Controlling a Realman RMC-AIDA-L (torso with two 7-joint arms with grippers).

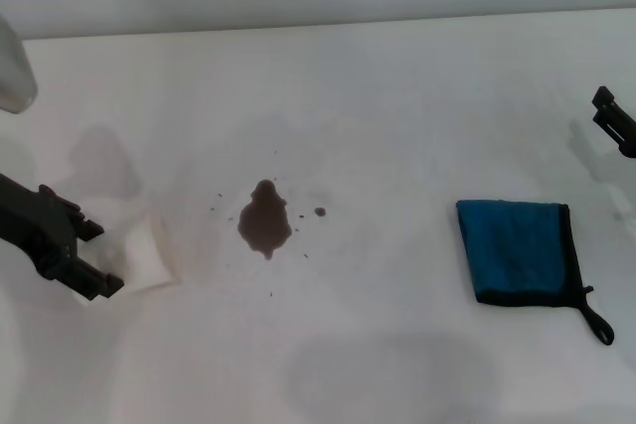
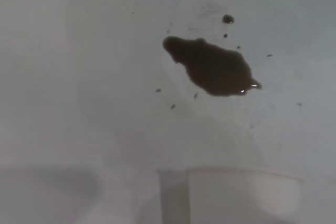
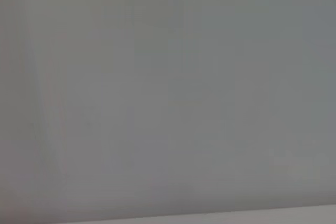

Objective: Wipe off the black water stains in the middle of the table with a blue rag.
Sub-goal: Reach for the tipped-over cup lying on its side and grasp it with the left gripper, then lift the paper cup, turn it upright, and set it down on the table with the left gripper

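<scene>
- The blue rag [image 1: 519, 250] is seen lying flat near the right edge of the table [image 1: 397, 96], roughly midway between its far and near edges, with its black corner loop pointed toward the near right corner.
- The rag is judged to be light, soft and limp; it is expected to drape and fold when lifted, so a pinch through a raised edge or a corner is favoured over a grasp from flat on top.
- The black water stains [image 1: 264, 224] are found near the middle of the table, a dark blot with small specks scattered around it, well apart from the rag.
- The blot still looks wet and glossy in the left wrist view [image 2: 212, 67], so it is likely to smear unless the cloth is pressed down.
- The left gripper [image 1: 97, 257] is seen at the left edge, open beside a white object.
- The right gripper [image 1: 616, 121] is only partly seen at the right edge, beyond the rag; whether it is released or clenched cannot be told.
- The table is plain, white, matte and flat, with ample open room between rag and stain.
</scene>
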